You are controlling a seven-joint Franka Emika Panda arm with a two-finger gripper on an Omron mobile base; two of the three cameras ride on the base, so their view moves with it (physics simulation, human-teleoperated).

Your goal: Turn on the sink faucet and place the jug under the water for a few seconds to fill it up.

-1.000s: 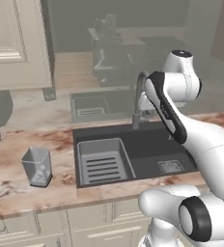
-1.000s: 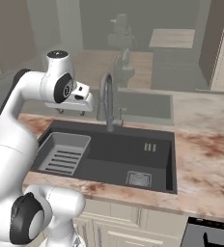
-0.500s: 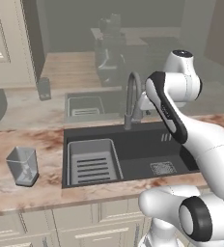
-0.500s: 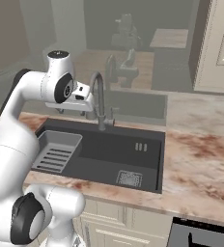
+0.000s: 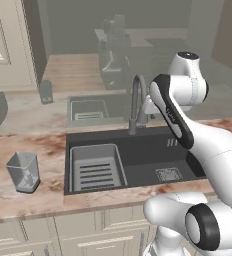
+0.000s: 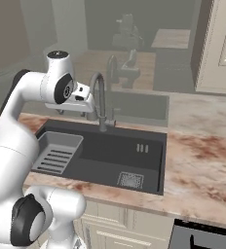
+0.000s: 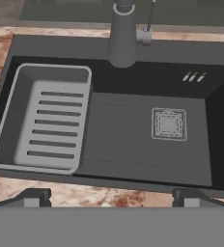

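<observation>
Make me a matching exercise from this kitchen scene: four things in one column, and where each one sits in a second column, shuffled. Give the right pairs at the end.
Things:
1. jug
2. ribbed rack
3. drain grate
4. sink faucet

Places:
A. on the basin floor, toward the sink's right end
B. on the counter left of the sink
C. rising from the back edge of the sink
D. in the left part of the basin

Pairs: 1-B, 2-D, 3-A, 4-C

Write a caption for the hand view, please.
Looking down into the black sink: ribbed rack left, drain grate right, faucet above.
</observation>
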